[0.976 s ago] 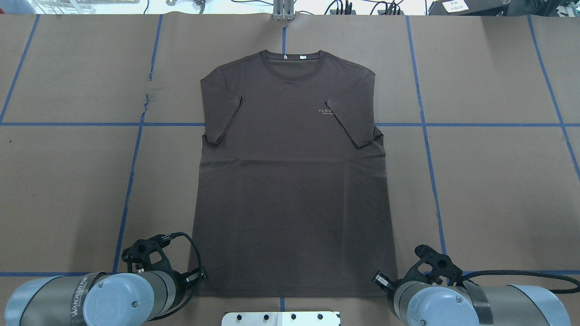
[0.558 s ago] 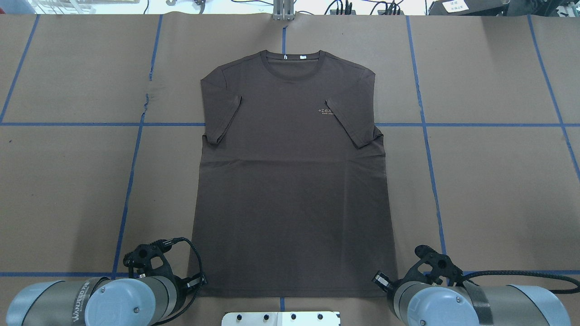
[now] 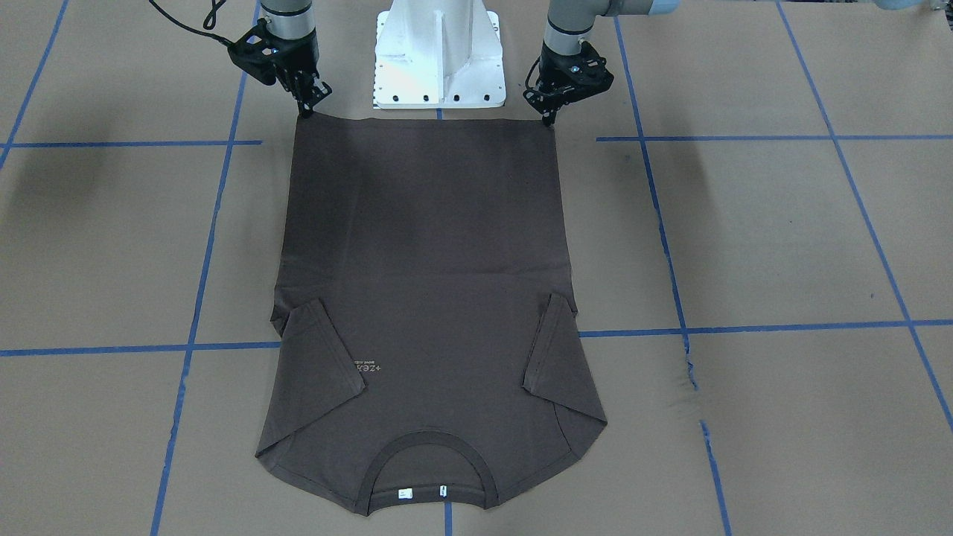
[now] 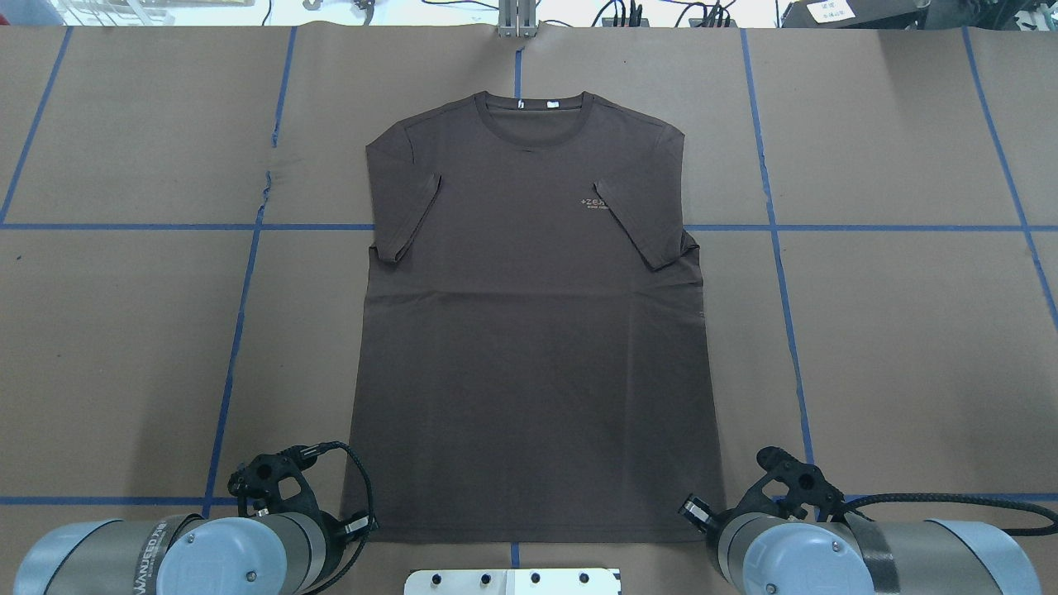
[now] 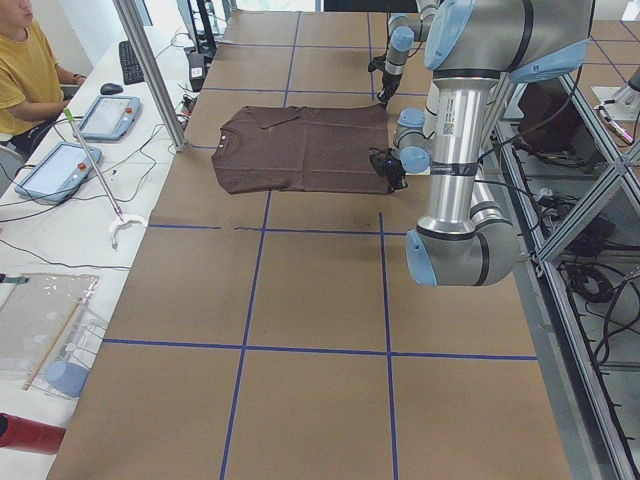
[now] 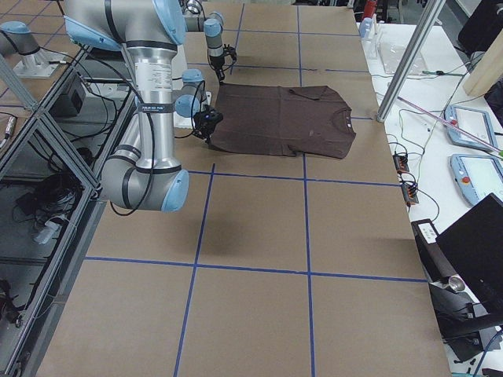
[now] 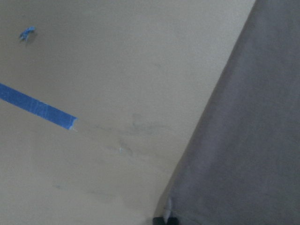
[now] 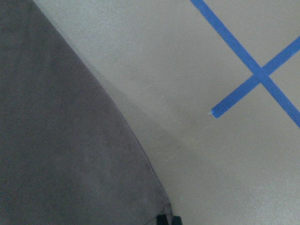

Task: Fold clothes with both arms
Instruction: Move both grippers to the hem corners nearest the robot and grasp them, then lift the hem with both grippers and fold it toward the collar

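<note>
The dark brown T-shirt (image 3: 424,246) lies flat on the brown paper table, front up, both sleeves folded in onto the chest, collar (image 4: 533,116) away from the robot. My left gripper (image 3: 549,120) is down at the hem corner on my left, its tips closed on the fabric; it also shows in the overhead view (image 4: 364,522). My right gripper (image 3: 306,112) is down at the other hem corner, closed on it (image 4: 690,512). Each wrist view shows a hem corner (image 7: 169,206) (image 8: 161,204) meeting a dark fingertip at the bottom edge.
The white pedestal base (image 3: 439,52) stands just behind the hem between the arms. Blue tape lines (image 3: 744,327) grid the paper. A metal post (image 4: 517,21) is at the far edge. An operator in yellow (image 5: 25,70) sits with tablets beyond the collar side.
My left arm has drawn back toward the robot and settled at the left hem corner. The right arm and the shirt have not moved.
</note>
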You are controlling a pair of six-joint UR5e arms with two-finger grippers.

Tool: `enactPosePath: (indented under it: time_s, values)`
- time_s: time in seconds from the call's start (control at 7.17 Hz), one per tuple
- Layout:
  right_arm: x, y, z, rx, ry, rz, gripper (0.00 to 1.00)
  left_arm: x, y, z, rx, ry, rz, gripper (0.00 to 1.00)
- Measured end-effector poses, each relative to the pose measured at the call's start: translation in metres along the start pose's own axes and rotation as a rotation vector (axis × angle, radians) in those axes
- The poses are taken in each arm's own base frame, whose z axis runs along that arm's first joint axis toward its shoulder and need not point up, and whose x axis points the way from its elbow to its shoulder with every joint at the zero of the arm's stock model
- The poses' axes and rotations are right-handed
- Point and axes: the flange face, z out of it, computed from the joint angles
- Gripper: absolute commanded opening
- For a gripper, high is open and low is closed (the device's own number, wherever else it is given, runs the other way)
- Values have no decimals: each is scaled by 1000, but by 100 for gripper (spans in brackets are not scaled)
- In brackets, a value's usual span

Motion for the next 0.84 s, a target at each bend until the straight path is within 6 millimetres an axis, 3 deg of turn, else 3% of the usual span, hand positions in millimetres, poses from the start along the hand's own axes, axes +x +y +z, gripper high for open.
enactPosePath:
  time_s: [0.42, 0.84]
  values:
    - [-2, -1, -13, -16, -21, 3, 0, 5, 1, -39, -16, 35, -32, 0]
    - [1, -8, -55, -55, -57, 9, 0, 5, 4, -101, -44, 58, -64, 0]
